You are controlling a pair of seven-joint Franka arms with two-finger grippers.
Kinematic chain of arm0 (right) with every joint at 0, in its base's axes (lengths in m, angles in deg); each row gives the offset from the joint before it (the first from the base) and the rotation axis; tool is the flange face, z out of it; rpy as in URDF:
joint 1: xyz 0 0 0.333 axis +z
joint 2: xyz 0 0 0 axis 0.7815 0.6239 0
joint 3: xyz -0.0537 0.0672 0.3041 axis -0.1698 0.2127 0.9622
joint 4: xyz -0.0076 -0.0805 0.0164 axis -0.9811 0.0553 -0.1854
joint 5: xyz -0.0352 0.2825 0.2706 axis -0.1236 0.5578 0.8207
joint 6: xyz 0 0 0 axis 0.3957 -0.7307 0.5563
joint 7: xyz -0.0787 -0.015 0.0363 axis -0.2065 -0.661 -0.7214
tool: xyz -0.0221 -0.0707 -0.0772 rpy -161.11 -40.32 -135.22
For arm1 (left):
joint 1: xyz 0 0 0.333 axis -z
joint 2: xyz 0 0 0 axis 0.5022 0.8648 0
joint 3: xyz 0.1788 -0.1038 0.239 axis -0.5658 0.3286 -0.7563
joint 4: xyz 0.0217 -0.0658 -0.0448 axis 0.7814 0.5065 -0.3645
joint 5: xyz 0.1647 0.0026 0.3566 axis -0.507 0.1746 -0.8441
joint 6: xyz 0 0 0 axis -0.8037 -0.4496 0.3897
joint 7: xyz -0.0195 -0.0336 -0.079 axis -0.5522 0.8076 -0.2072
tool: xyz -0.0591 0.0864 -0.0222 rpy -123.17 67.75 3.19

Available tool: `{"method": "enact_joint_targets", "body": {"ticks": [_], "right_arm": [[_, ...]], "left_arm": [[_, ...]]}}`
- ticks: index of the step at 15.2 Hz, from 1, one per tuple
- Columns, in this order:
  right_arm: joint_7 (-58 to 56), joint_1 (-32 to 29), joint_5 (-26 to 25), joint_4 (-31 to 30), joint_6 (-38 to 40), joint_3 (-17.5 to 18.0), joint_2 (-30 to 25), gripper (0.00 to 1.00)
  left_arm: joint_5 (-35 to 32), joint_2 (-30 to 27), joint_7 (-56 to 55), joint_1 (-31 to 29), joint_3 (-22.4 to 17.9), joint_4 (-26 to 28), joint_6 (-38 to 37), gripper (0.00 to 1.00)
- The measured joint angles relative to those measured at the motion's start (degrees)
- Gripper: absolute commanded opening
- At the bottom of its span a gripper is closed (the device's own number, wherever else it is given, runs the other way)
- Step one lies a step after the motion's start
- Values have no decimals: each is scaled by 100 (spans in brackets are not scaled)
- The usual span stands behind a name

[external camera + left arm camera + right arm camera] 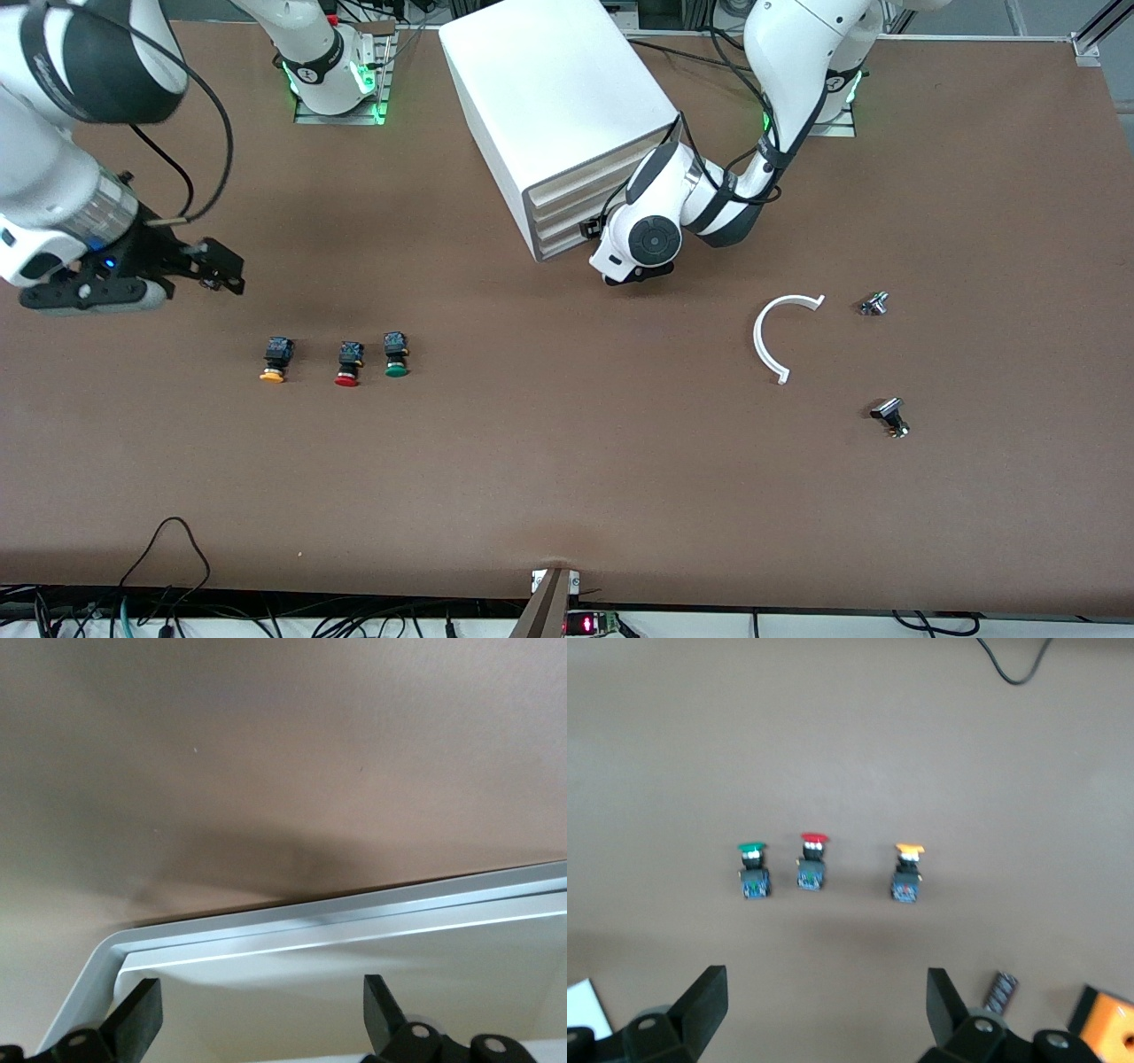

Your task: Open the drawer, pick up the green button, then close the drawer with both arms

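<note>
While both grippers stand open, the left gripper [257, 1014] faces the white plastic drawer [354, 926], light, gripped by its cream lip

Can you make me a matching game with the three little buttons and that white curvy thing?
Things:
1. green button
2. red button
3. yellow button
4. white curved piece

Places:
A. middle of the button row
B. toward the left arm's end of the table
C. row's end nearest the cabinet
D. row's end nearest the right gripper

Pairs: 1-C, 2-A, 3-D, 4-B
</note>
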Motion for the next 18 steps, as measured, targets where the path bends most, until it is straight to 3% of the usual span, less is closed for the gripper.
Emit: {"method": "enact_joint_targets", "body": {"ticks": [3,8,12,15,18], "right_arm": [[6,-360,-10,-1,427,304,-406,99],[756,-432,-42,-8,1310,451,-1008,99],[865,-440,-46,-21,1392,574,-1186,99],[868,-440,-45,-47,1392,688,-1185,99],[794,-458,-46,-55,1365,690,-1183,99]], "left_arm": [[-402,-26,103,-250,-79,-347,-104,100],[-1699,-126,613,-1169,-128,-1540,-1141,100],[-2024,-142,1478,-1822,-156,-2066,-1180,100],[-2457,-164,2035,-1984,-162,-2609,-1246,100],[-2871,-248,2389,-1993,-145,-3255,-1804,100]]}}
